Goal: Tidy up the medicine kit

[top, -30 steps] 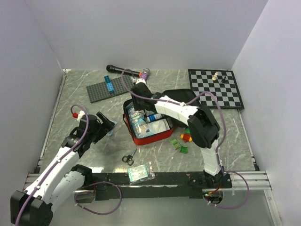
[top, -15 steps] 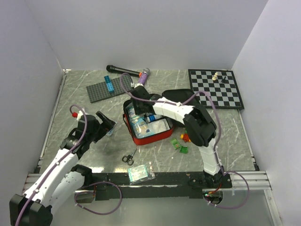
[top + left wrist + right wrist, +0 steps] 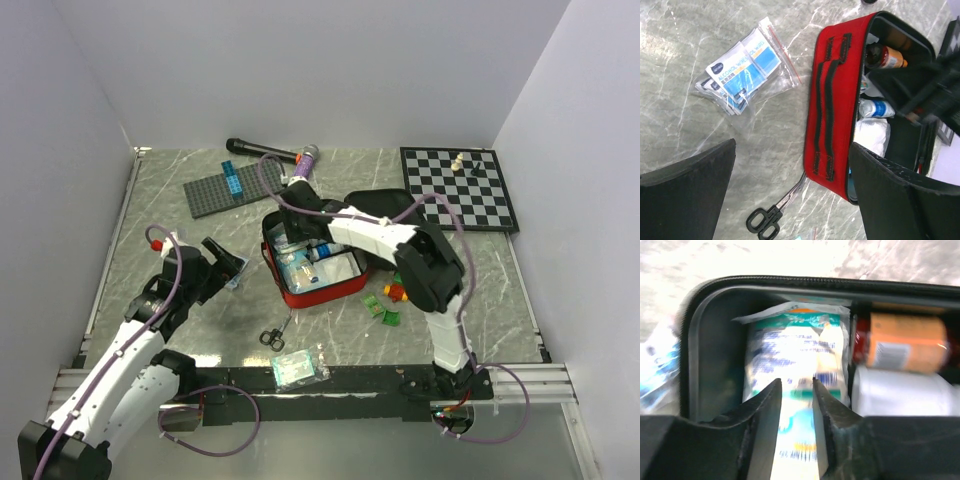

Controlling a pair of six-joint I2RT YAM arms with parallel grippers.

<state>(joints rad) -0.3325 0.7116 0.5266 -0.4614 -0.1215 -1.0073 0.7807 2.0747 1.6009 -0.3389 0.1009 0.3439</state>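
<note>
**Right hand at the kit's far corner**

The medicine kit lies open on the tabletop. My right hand, fingers narrowly parted, hangs over a white packet in its corner; whether it grips, I cannot tell. Left of the kit, my left hand gapes empty, probably readied for the wipes bag.

We cannot tell whether the right claw pinches the packet. That wrist view is blurred: we cannot read the packet's print or the label of the orange bottle, and the claw's body cuts off the white container beside it. From above, the right arm hides the far side of the kit. In the left wrist view the kit runs behind the claw's right finger, the blade tips of the scissors are lost at its rim, and the fingers of the left claw are cut by the bottom edge.
</note>
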